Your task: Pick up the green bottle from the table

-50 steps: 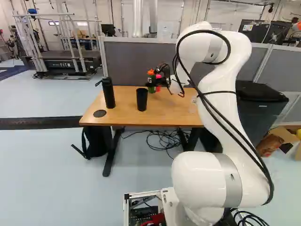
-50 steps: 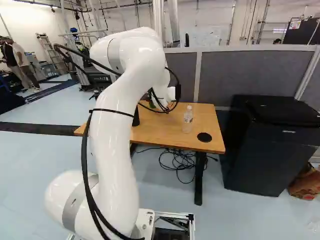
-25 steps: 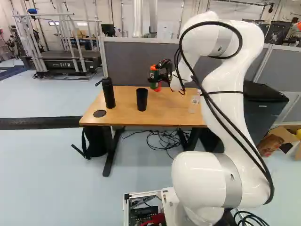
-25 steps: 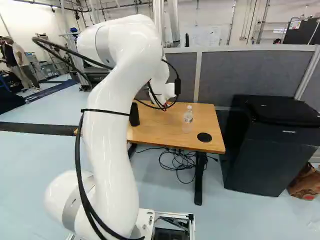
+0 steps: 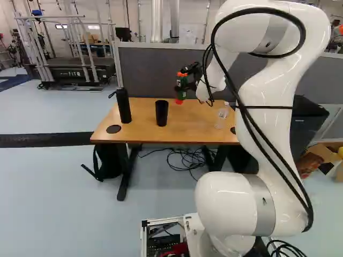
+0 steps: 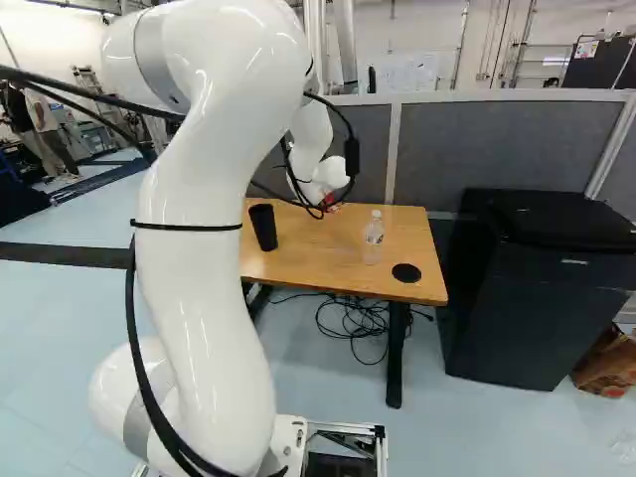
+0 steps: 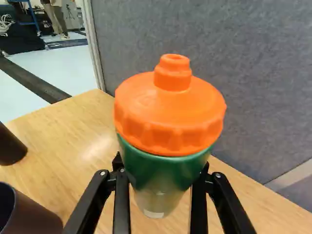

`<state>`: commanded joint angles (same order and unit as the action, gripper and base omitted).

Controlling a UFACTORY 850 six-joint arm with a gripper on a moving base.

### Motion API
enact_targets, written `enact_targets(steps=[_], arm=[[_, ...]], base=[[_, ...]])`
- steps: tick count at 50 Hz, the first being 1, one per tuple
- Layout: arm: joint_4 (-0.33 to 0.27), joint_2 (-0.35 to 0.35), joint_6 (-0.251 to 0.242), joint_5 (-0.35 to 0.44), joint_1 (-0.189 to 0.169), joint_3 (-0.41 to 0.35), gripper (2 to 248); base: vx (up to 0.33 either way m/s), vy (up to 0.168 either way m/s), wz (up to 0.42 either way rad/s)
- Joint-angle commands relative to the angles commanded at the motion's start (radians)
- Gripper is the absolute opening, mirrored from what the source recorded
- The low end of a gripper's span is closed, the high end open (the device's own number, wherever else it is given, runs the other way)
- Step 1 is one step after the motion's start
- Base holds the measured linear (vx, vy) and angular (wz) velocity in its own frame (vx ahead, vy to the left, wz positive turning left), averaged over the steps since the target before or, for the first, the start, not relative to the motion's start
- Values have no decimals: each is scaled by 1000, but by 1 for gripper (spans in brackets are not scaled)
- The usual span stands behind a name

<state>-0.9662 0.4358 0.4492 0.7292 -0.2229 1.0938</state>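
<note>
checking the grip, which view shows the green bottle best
Wrist view: the green bottle is close up in the gripper. Left base view: small; right base view: the arm hides most or all.

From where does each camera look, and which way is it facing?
Left base view: behind the arm, to its left, facing ahead and slightly down over the table; the arm stands right of the middle.
Right base view: behind the arm, to its right, facing likewise; the arm stands left of the middle.
Wrist view: on the wrist, facing along the gripper to the green bottle between its two fingers.
Both base views share the table, black cup and clear bottle.
</note>
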Motion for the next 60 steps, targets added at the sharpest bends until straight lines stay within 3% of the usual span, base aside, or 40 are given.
enact_targets(steps=[18,48,60], arm=[[54,-122,0,-27,-10,-105,110],[57,-324,0,-28,-18,-269,110],[57,-358,0,-28,-20,-303,110]], base=[[0,0,0],[0,0,0],[0,0,0]])
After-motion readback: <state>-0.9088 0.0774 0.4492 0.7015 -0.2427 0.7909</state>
